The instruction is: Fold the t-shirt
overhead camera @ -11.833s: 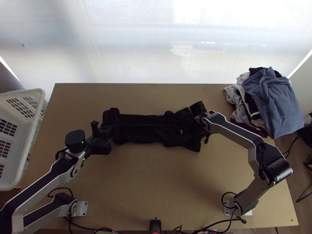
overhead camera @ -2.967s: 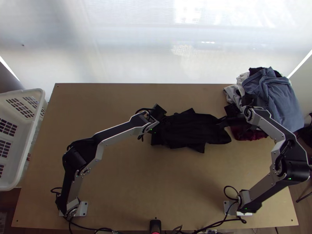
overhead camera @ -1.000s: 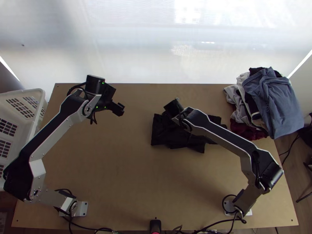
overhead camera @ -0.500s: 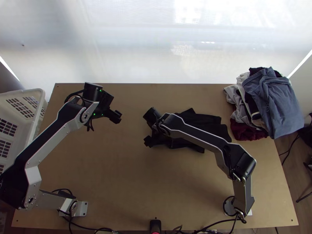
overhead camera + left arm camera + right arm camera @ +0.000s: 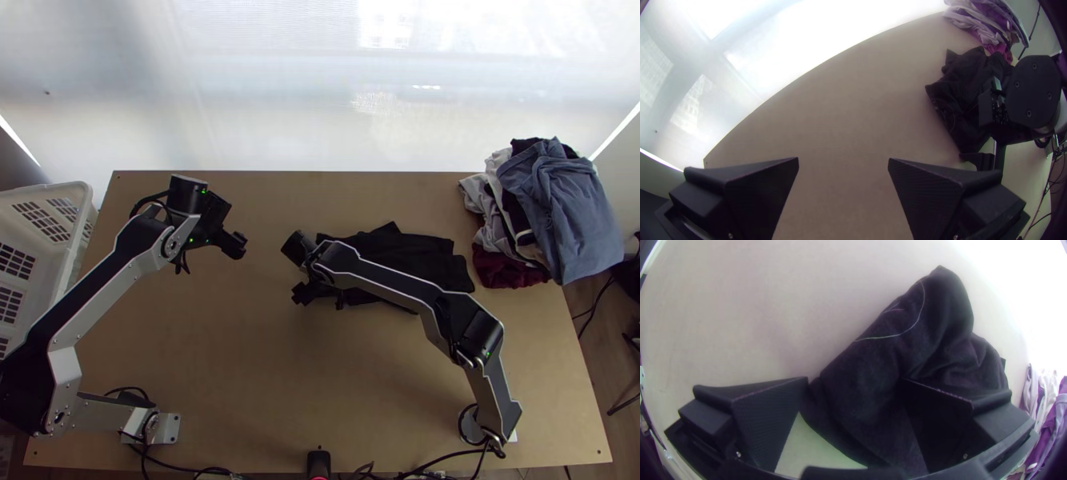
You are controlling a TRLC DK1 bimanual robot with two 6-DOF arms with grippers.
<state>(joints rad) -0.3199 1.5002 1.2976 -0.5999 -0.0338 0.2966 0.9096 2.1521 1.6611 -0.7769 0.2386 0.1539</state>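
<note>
Down at the near edge sits a small black device (image 5: 318, 464) with a red light, dark cables (image 5: 456, 456) trailing beside it across the edge of the wooden table (image 5: 280, 376). Up we go along the right arm (image 5: 384, 276), leaning well across to the middle, and there's the right gripper (image 5: 320, 298), low over the near left end of the black t-shirt (image 5: 416, 252). Its fingers stand wide apart, the dark cloth showing beneath and between them; whether they touch it, I can't tell.

And the shirt itself! It lies right of the table's middle, folded over into a rough, rumpled block, edges uneven, one corner poking toward the far side, a thin pale curved line on the end near the right gripper.

Over to the left, a little farther up, the left gripper (image 5: 235, 246) hangs above bare wood, well apart from the shirt, its jaws wide with nothing between them. Past the table's left side stands a white plastic basket (image 5: 78, 192). Off at the far right corner, a heap of clothes: blue-grey garment (image 5: 556, 192) on top, maroon cloth (image 5: 508, 268) low at its near side. Beyond the far edge, a bright pale surface (image 5: 280, 104).
</note>
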